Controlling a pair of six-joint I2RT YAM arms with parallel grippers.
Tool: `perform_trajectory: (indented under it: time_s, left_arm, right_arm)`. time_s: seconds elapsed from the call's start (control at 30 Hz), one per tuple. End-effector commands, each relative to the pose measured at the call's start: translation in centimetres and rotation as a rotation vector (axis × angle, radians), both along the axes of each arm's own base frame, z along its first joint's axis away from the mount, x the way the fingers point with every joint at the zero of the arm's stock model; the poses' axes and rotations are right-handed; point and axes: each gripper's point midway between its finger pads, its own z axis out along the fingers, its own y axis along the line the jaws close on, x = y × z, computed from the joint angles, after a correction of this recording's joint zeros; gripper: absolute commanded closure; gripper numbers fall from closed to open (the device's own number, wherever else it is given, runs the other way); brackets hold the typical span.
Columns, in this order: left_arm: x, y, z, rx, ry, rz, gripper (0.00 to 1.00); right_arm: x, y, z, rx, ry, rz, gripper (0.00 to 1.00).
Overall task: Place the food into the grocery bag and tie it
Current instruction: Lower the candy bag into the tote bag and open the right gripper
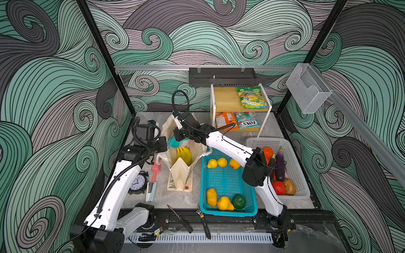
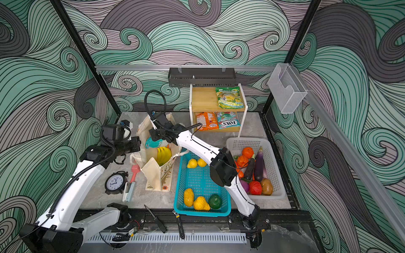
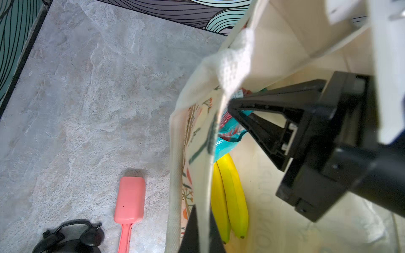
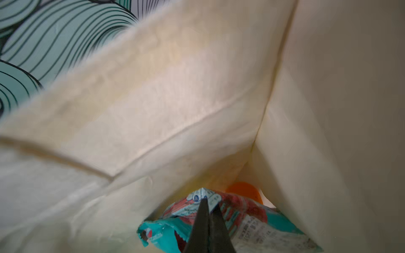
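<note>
The left gripper [image 3: 202, 215] is clenched on the wall of the bag [image 1: 182, 175], with fabric pinched between its fingers, and that hold props the mouth open. It should hold firm and level without tugging, since the soft bag would likely fold if pulled sideways. Just inside the wall from those fingers, the bananas [image 3: 232, 192] stand on end in the bag. Further in, the right gripper [image 4: 206, 202] is down inside the mouth, grasping the teal-red packet [image 4: 245, 221] by an edge. An orange [image 4: 243, 190] lies just beyond its tips, deeper in the bag. The step in hand looks like the drop. To do it well, the right gripper should sink a little until the packet rests on what lies under it. It should then open fully so the glossy film slips free instead of clinging to a finger. A white handle [image 3: 234, 61] droops close beside its tips, so it should leave straight up through the open mouth, to avoid hooking the handle or dragging the wall inward.
</note>
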Motion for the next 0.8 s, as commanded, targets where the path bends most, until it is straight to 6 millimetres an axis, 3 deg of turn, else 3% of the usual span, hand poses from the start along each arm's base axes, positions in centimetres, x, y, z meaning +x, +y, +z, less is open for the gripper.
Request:
perform_trajectory:
  time_s: [0.0,0.23,0.3,0.4,0.63,0.73,0.77]
  left_arm:
    - [-0.5,-0.5,-1.1,-0.029,0.047,-0.023,1.00]
    - [-0.4,-0.7,-1.2,-0.057,0.056,-0.021,1.00]
    - [-0.3,-0.9,-1.2,-0.066,0.059,-0.026,1.00]
    - [-0.3,-0.9,-1.4,-0.070,0.066,-0.030,1.00]
    - [-0.3,-0.8,-1.4,-0.071,0.067,-0.023,1.00]
    - [-0.3,-0.8,-1.5,-0.074,0.068,-0.024,1.00]
    - [-0.3,-0.9,-1.5,-0.075,0.070,-0.028,1.00]
  right_arm:
    - [1.0,-1.7,0.3,-0.064,-0.091,-0.063,1.00]
    - [0.4,-5.7,-2.5,-0.253,-0.123,-0.111,1.00]
    - [-0.1,-6.4,-2.9,-0.286,-0.104,-0.106,0.85]
    - [-0.6,-7.2,-3.0,-0.315,-0.087,-0.105,0.71]
    - [-1.2,-10.1,-3.9,-0.456,-0.075,-0.153,0.60]
    - [-1.9,-10.2,-2.7,-0.429,-0.076,-0.150,0.50]
    - [-2.1,-10.1,-1.9,-0.411,-0.082,-0.154,0.42]
